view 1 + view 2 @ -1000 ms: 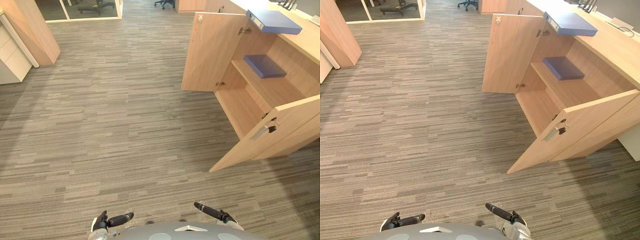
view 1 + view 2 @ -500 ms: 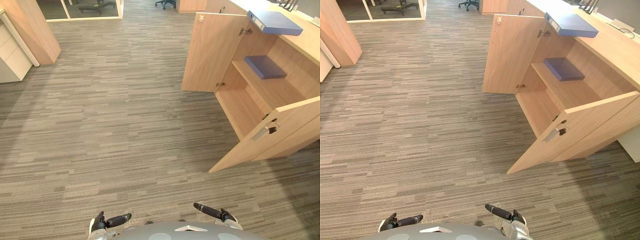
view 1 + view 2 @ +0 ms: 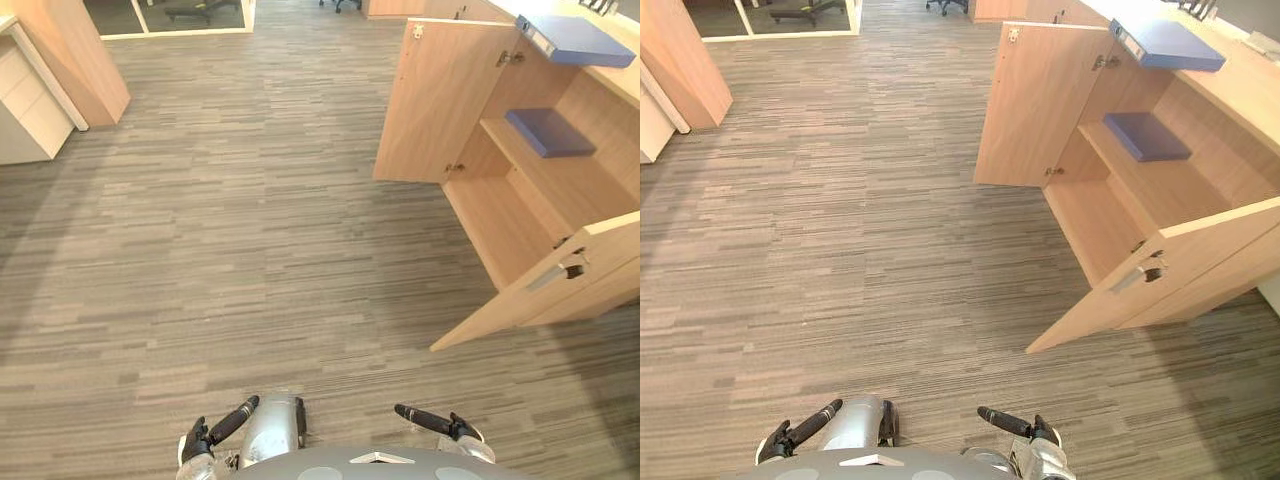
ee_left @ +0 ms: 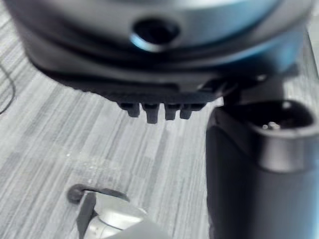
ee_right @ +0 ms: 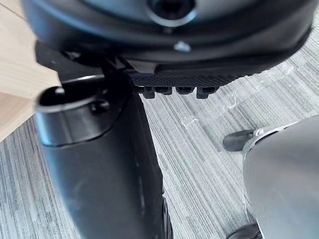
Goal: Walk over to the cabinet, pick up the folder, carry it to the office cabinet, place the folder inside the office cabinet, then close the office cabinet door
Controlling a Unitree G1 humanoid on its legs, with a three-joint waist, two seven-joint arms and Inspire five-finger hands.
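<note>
Cabinet open; blue folder on shelf, second folder atop.

Office: grey carpet, wooden cabinet, swivel chair.

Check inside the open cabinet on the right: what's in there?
One blue folder lies flat on the cabinet's shelf. Nothing shows on the visible part of the bottom compartment; the near door hides its front corner.
</note>
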